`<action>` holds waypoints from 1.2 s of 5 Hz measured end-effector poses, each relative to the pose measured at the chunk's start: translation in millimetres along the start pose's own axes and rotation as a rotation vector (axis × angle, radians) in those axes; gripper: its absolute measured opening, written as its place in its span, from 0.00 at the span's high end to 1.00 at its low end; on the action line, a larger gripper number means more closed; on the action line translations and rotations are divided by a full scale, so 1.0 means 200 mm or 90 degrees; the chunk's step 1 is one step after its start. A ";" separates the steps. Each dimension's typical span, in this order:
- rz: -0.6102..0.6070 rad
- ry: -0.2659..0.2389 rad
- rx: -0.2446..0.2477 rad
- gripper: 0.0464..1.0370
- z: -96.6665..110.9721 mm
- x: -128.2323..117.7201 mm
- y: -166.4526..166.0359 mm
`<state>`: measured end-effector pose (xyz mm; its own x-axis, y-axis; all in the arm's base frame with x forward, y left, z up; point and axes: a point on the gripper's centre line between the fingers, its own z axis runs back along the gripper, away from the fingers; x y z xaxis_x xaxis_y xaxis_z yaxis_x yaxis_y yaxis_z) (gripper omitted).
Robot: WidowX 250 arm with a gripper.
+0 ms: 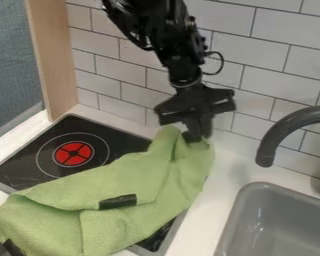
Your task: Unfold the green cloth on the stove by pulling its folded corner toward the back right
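Holding the green cloth [146, 187] by its upper end: the hand [197, 137] is nearly closed, with bunched fabric pinched at its tips. The cloth slants down across the stove [26, 157] and onto the table [218, 192], beside the sink [283, 225]. Step in hand, in my judgement: handling by that pinch. Next move calls for a firm grip and slow motion, lest folds slip. Count: one cloth, two dark strips [117, 201] on it, one stove, one red-centred burner [74, 153], one sink, one faucet [283, 128].
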<state>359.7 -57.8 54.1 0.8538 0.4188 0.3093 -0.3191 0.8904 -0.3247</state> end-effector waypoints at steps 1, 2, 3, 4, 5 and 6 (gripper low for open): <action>-0.011 0.003 0.010 0.98 -0.06 0.00 -0.02; -0.014 -0.003 0.018 0.83 -0.06 0.02 -0.02; -0.010 -0.006 0.028 0.57 -0.06 0.02 -0.01; -0.007 -0.002 0.033 0.26 -0.05 0.02 0.00; -0.011 0.008 0.040 0.03 -0.02 0.01 0.00; -0.014 -0.003 0.033 0.03 0.08 0.03 -0.03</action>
<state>359.9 -57.7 71.6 0.8589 0.3993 0.3208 -0.3206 0.9075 -0.2714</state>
